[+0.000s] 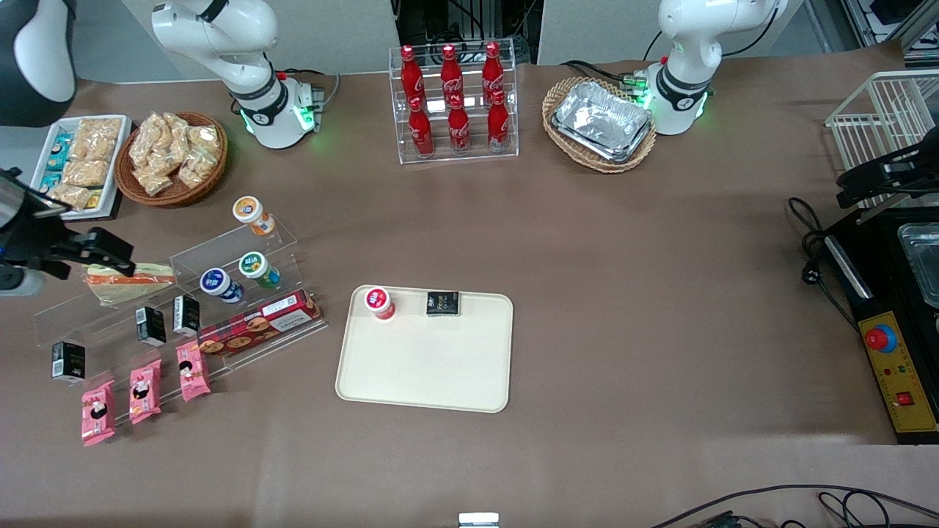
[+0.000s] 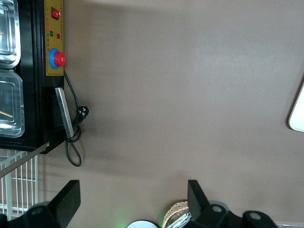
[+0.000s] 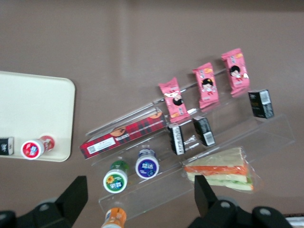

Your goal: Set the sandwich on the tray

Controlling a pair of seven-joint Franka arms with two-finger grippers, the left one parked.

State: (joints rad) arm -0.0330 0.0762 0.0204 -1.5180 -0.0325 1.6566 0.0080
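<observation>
The sandwich (image 1: 130, 283) is a clear-wrapped wedge with orange and green filling. It lies on the top step of a clear acrylic shelf (image 1: 242, 242) toward the working arm's end of the table, and shows in the right wrist view (image 3: 221, 169). My right gripper (image 1: 81, 231) hovers open and empty well above the shelf, by the sandwich; in the wrist view the gripper (image 3: 140, 194) has one finger (image 3: 203, 189) over the sandwich's end. The cream-beige tray (image 1: 425, 367) lies mid-table and holds a red-capped bottle (image 1: 379, 302) and a small black box (image 1: 443, 303). The tray also shows in the wrist view (image 3: 33, 104).
The shelf also carries capped bottles (image 1: 258, 268), black boxes (image 1: 150, 325), a red biscuit box (image 1: 260, 323) and pink snack packets (image 1: 145, 390). A snack basket (image 1: 170, 158), a white snack tray (image 1: 81, 165), a cola rack (image 1: 455, 103) and a basket of foil trays (image 1: 600, 123) stand farther back.
</observation>
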